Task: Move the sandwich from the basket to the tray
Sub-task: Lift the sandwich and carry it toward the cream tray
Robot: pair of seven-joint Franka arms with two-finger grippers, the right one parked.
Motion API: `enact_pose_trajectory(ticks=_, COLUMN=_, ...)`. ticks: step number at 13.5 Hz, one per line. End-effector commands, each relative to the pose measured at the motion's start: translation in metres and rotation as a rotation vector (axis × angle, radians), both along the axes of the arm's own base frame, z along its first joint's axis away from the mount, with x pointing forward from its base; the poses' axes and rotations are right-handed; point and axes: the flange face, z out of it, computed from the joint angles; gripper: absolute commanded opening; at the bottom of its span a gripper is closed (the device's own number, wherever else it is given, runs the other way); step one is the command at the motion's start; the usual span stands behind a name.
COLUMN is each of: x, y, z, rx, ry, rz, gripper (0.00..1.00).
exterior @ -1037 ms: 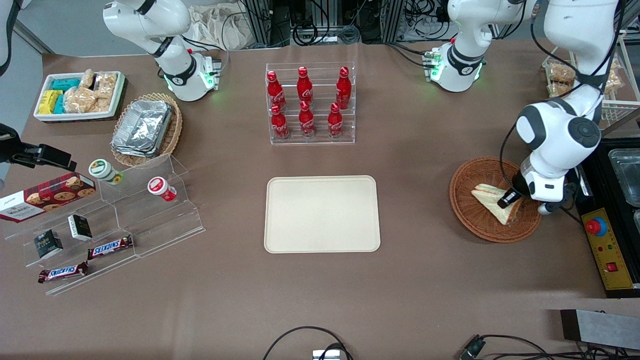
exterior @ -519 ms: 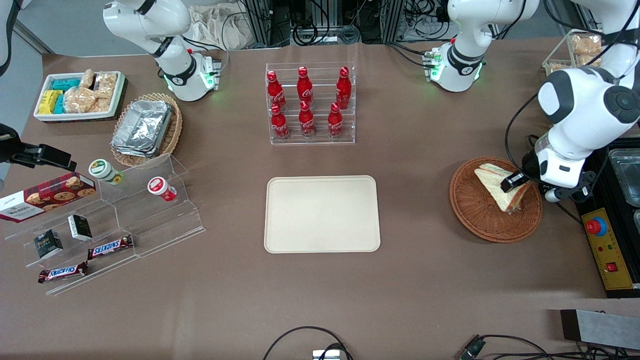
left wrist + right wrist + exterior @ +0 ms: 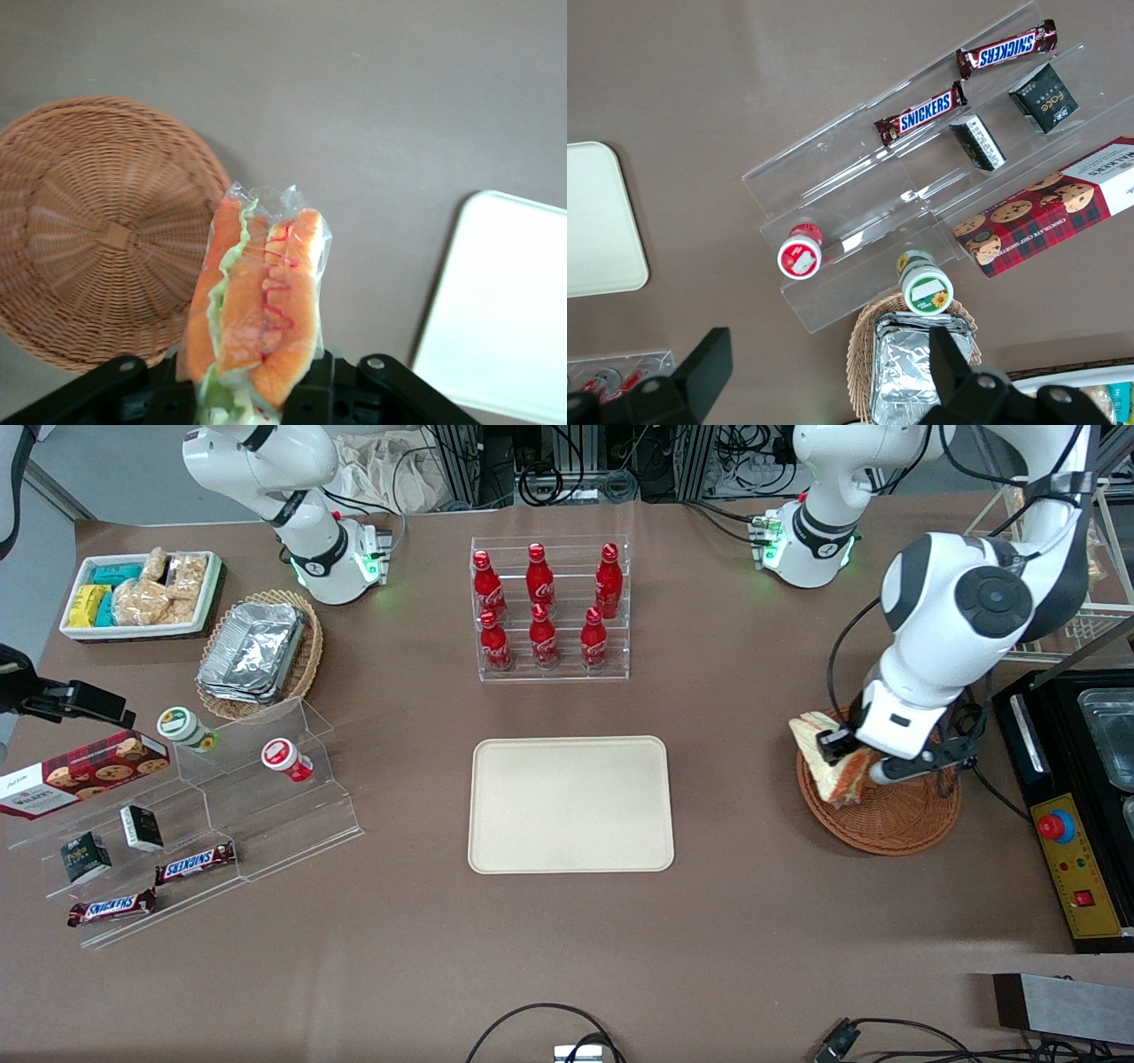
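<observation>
**Wicker basket cleared, sandwich in the air**

Wicker first: the round reddish basket [image 3: 886, 815] sits at the right of the front frame, and it looks empty from the wrist cam. My end effector [image 3: 849, 760] hangs over the basket's rim on the side nearest the tray, clamped on the sandwich [image 3: 828, 764], which is lifted clear of the weave. The cream tray [image 3: 570, 803] waits at centre frame, bare, well apart from the load.

Handling-wise I'd call this thing light but squishy. Soft bread in slick clear wrap, so a hard squeeze would likely crush it and a loose one might let it slide. The wrist cam shows the filling edge pointing away from the fingers, so the hold seems to be on the bread faces, which feels right.
</observation>
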Motion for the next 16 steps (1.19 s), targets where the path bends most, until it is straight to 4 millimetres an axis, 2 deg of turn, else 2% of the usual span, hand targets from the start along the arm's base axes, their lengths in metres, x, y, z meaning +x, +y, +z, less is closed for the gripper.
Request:
enact_pose_trajectory(ticks=1, x=0.026, y=-0.049, z=0.015, rx=0.0, ry=0.024, rz=-0.069, gripper=0.3)
enact_pose_trajectory(ticks=5, x=0.026, y=-0.124, z=0.002, rx=0.005, ry=0.009, rz=-0.146, gripper=0.28)
enact_pose_trajectory(ticks=7, x=0.031, y=-0.155, z=-0.003, rx=-0.018, ry=0.007, rz=-0.146, gripper=0.2)
enact_pose_trajectory(ticks=9, x=0.031, y=-0.187, z=-0.014, rx=-0.022, ry=0.009, rz=-0.153, gripper=0.19)
enact_pose_trajectory(ticks=13, x=0.031, y=-0.232, z=-0.055, rx=0.013, ry=-0.002, rz=-0.126, gripper=0.21)
enact_pose_trajectory(ticks=16, x=0.032, y=-0.25, z=-0.081, rx=0.009, ry=-0.009, rz=-0.111, gripper=0.22)
